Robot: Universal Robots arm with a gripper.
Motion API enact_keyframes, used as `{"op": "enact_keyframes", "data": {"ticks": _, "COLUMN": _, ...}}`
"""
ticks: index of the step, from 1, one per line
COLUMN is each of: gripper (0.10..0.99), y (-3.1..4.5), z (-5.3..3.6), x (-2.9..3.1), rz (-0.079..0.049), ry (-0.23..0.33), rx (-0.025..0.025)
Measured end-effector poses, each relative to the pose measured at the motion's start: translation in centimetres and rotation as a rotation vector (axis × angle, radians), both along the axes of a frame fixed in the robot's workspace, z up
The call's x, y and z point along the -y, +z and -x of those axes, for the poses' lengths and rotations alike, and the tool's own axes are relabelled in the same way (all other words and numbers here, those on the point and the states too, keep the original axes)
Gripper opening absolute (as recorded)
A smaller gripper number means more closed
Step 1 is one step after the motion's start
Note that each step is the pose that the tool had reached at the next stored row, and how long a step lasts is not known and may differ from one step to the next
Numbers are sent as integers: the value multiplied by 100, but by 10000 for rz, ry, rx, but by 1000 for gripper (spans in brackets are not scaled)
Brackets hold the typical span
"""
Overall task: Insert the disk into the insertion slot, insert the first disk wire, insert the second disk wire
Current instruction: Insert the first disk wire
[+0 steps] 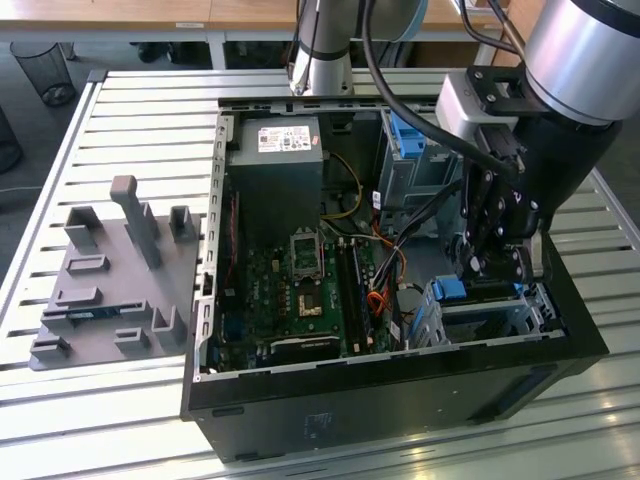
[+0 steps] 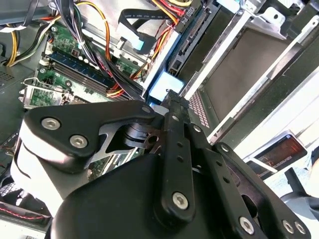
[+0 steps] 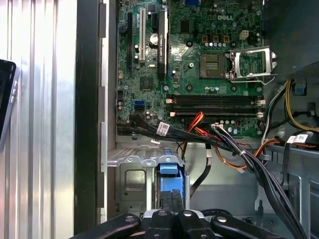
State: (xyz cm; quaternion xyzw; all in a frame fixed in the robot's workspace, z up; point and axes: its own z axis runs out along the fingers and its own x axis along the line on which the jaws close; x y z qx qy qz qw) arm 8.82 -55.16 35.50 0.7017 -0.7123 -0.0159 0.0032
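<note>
Several cables [image 3: 209, 139] cross beside gripper [image 3: 169, 201] and disk [image 3: 168, 170].

My exterior view sits high up and a little way off. It looks down at a slant on the open computer case [image 1: 400, 385] on the slatted table [image 1: 130, 110]. The case fills the middle, and the arm [image 1: 580, 50] comes in from one o'clock. My first wrist view sits on the arm and looks almost straight down into the case from close by. The green motherboard [image 3: 199, 64] lies flat under it. My second wrist view is much nearer. It peeks past the black gripper [image 2: 172, 97] at a tilt, deep inside the case. All three views share the motherboard and the gripper.
</note>
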Motion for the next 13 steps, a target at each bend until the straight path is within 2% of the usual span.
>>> {"op": "enact_keyframes", "data": {"ticks": 7, "gripper": 106, "y": -15, "z": -74, "x": -3, "rz": -5, "ry": -1, "rx": -1}}
{"op": "enact_keyframes", "data": {"ticks": 13, "gripper": 106, "y": -15, "z": -212, "x": -10, "rz": -4, "ry": -1, "rx": -1}}
